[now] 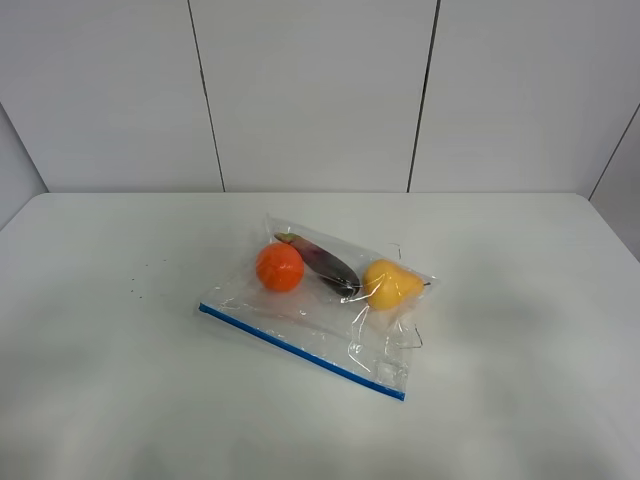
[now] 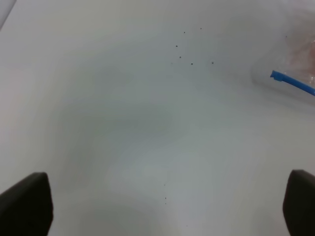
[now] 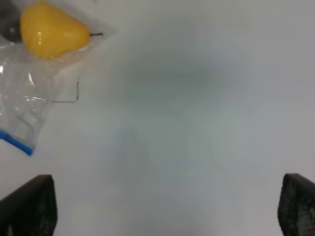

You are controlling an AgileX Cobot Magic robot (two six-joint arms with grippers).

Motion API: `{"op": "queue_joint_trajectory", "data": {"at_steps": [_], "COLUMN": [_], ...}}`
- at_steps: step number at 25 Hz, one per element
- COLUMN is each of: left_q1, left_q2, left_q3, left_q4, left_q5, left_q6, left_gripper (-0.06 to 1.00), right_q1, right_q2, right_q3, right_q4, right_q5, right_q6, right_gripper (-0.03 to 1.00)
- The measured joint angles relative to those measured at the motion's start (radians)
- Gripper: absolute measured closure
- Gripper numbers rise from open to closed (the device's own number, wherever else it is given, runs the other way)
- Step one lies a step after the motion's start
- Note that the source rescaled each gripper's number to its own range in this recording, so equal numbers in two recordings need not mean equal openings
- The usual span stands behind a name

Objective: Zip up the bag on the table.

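Note:
The clear crinkly bag [image 1: 330,310] lies near the middle of the white table [image 1: 100,380], its blue zipper strip [image 1: 300,350] along the near edge. Inside it show an orange ball [image 1: 279,267], a dark long item [image 1: 322,262] and a yellow pear [image 1: 389,284]. Neither arm appears in the high view. My left gripper [image 2: 167,206] is open above bare table, with the zipper's end [image 2: 290,82] off to one side and well apart. My right gripper [image 3: 167,206] is open too, with nothing between its fingers; the pear [image 3: 49,30] and a bag corner [image 3: 19,142] lie away from it.
A few tiny dark specks [image 1: 135,285] mark the table left of the bag. A grey panelled wall [image 1: 320,90] stands behind the table's far edge. White tabletop stretches on both sides of the bag.

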Motion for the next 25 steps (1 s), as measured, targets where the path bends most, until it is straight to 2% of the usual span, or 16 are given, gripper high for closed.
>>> {"op": "queue_joint_trajectory", "data": {"at_steps": [10, 16, 25], "left_q1": [0.0, 0.0, 0.0], "left_q2": [0.0, 0.0, 0.0], "left_q3": [0.0, 0.0, 0.0], "left_q4": [0.0, 0.0, 0.0], "left_q5": [0.0, 0.0, 0.001], "left_q6": [0.0, 0.0, 0.0], "left_gripper": [-0.05, -0.05, -0.05], "right_q1": [0.0, 0.0, 0.0], "right_q2": [-0.214, -0.353, -0.379], "right_q3": [0.001, 0.004, 0.075], "right_q4": [0.002, -0.029, -0.043], "right_q5": [0.028, 0.03, 0.034], "right_q6": [-0.003, -0.003, 0.0], "right_gripper": [-0.03, -0.03, -0.03]}}
